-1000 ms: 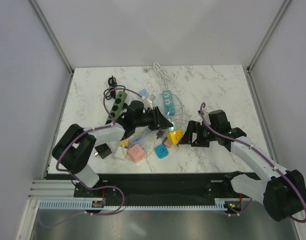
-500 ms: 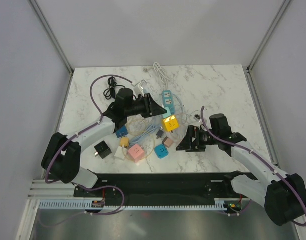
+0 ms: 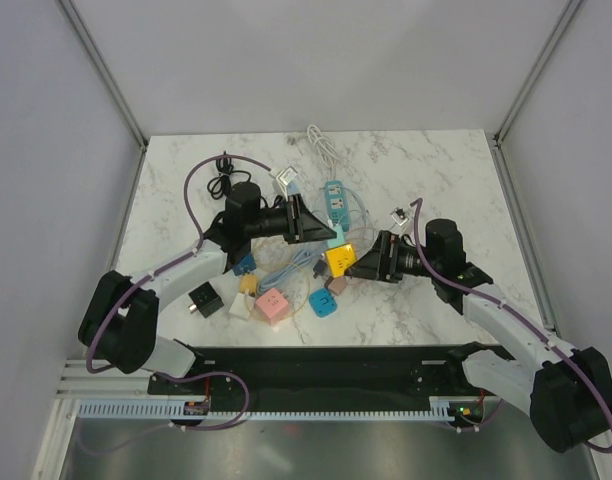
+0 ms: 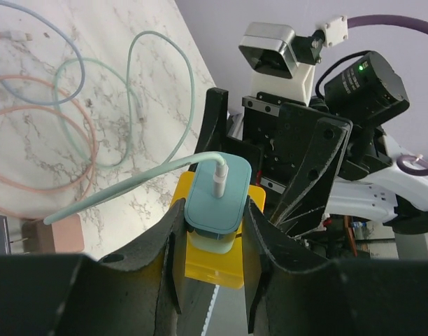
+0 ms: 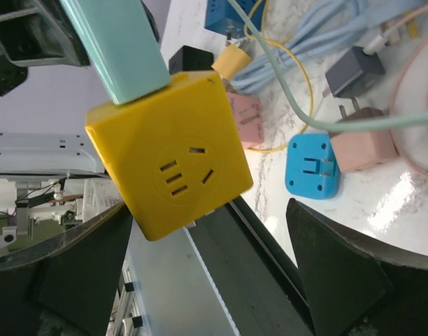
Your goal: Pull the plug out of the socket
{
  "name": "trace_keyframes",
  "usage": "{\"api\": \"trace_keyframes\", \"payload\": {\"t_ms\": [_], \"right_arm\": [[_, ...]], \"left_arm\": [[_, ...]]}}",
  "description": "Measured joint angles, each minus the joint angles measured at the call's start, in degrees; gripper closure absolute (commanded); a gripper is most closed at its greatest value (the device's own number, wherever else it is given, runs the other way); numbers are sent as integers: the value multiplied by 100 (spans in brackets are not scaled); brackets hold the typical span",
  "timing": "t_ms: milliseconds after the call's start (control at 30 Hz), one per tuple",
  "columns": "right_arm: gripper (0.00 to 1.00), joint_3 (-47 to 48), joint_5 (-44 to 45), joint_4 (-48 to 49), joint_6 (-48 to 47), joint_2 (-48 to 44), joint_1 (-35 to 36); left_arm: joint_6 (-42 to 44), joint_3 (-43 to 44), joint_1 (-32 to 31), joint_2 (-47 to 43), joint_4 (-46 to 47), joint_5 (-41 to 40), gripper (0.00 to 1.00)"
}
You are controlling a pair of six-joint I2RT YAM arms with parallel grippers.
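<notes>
A yellow cube socket with a teal plug stuck in its top hangs above the table's middle. My left gripper is shut on the teal plug, one finger on each side, in the left wrist view; a pale green cable leaves the plug. The cube and plug are at the upper left of the right wrist view. My right gripper is open just right of the cube; in its own view the fingers stand wide apart, on either side of the cube and not touching it.
Below lie a pink cube socket, a blue adapter, a black adapter and coiled thin cables. A teal power strip and a white cable lie farther back. The table's front edge is nearer to me than the cube.
My left gripper has lifted the plug and yellow cube off the table. My right gripper has risen and moved left toward the cube, its jaws now around it.
</notes>
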Motion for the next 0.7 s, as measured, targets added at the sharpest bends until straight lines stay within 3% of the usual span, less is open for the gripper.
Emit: {"api": "trace_keyframes", "payload": {"t_ms": [433,533,600,700], "right_arm": [[3,-116,-400,1725,859,114,160],[12,-232,-442,1941,1025,114,238],[24,-282,-442,2037,1086,114,267],[52,-361,-448,2210,1167,101,319]], "left_arm": [[-675,-203,-321,37,909,640,98],[-723,-203,-385,90,977,662,98],[-765,-203,-396,138,1012,662,98],[-793,-201,-400,199,1019,664,98]]}}
